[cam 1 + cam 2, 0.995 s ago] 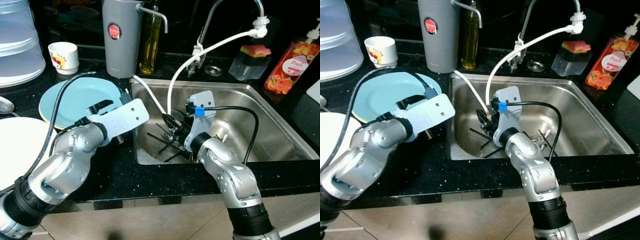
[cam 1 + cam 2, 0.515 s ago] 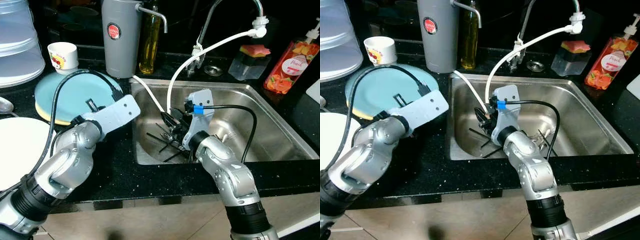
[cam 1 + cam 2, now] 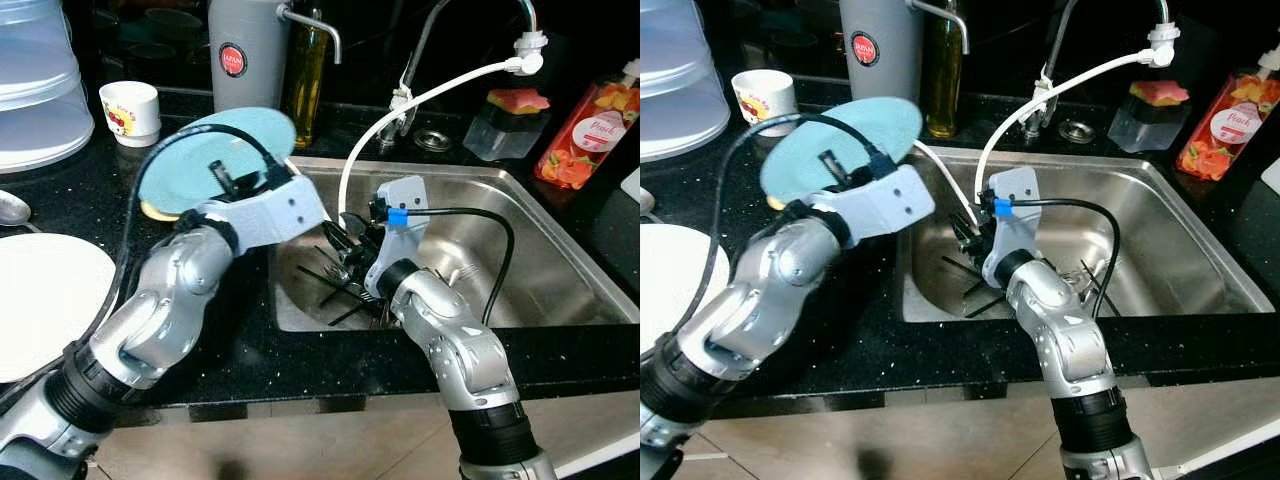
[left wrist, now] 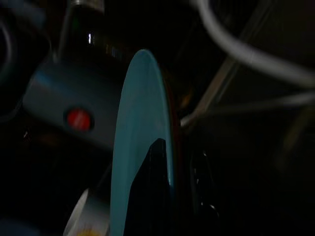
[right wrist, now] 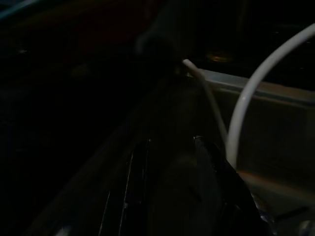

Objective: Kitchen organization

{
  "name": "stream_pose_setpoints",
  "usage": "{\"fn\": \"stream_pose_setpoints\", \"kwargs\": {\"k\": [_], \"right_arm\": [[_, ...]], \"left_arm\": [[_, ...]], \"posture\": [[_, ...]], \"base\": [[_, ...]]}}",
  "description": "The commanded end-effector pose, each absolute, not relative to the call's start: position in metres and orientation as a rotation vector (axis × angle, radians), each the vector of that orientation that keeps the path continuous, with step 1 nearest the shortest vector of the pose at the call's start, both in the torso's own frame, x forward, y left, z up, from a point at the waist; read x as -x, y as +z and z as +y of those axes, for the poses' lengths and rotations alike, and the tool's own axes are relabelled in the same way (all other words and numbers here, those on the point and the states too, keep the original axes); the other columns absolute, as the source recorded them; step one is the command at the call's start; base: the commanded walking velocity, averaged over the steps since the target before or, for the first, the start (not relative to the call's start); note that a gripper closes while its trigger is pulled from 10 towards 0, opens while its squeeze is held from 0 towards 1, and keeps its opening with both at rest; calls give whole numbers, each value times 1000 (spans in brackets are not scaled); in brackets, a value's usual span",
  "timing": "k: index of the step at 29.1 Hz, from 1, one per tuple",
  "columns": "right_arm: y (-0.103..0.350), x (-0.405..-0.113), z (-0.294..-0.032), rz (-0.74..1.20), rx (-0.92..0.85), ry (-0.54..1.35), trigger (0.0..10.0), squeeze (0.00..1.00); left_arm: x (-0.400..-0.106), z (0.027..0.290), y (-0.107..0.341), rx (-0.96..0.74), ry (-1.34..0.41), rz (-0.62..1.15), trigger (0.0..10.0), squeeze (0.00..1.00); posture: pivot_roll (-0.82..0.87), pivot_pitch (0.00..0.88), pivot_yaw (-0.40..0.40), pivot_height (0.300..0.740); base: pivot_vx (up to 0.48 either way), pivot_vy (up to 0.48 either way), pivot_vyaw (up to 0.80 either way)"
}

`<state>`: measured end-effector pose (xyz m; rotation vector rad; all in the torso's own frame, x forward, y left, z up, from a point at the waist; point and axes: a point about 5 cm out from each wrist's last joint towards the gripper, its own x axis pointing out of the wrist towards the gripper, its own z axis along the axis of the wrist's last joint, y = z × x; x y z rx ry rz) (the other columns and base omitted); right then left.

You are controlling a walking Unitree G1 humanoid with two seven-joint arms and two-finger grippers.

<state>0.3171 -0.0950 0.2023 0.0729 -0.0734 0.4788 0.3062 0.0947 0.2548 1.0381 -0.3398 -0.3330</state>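
Here, in the left eye view, the left hand (image 3: pixel 222 172) held the light blue plate (image 3: pixel 200 150) clamped at its rim, lifted off the black desk (image 3: pixel 60 215) and tilted, its far edge toward the grey thermos (image 3: pixel 245 60) at 12 o'clock. A yellow edge (image 3: pixel 152 210) showed just under the plate's near side. The white plate (image 3: pixel 40 300) sat at 9 o'clock, the small cup (image 3: pixel 131 112) at 10 o'clock, and the clear dome lid (image 3: pixel 35 90) beyond it. The right hand (image 3: pixel 345 245) was level above the steel sink (image 3: pixel 560 270), over dark utensils (image 3: pixel 330 275) on the sink floor; whether its fingers were wide or narrow, I could not tell. A white hose (image 3: pixel 420 100) curved from the tap (image 3: pixel 480 20) into the sink. The soap bottle (image 3: pixel 588 125) stood at 2 o'clock, with a sponge holder (image 3: pixel 505 122) beside it.

In the right eye view, the same layout; the oil bottle (image 3: pixel 945 75) stood just beside the thermos.

In the left wrist view, dim, the plate appeared edge-on with one black finger (image 4: pixel 150 191) pressed on its blue face and the other behind it.

In the right wrist view, very dark, two black fingers (image 5: pixel 211 182) pointed along the sink wall, near the hose; the gap between them could not be judged.
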Motion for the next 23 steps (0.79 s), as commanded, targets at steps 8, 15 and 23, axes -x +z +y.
{"fn": "stream_pose_setpoints", "kwargs": {"k": [8,15,23], "right_arm": [[203,-326,-113,-82,-83,348,10000,0],[193,-337,-147,-27,-67,78,10000,0],[191,-338,-172,-19,-79,-93,10000,0]], "left_arm": [[-291,57,295,-794,-513,-660,10000,0],[-300,38,295,-565,-708,-633,10000,0],[-316,34,282,-411,-768,-454,10000,0]], "posture": [[318,0,-111,740],[310,0,-109,740],[299,0,-101,740]], "base": [[0,0,0],[0,0,0],[0,0,0]]}}
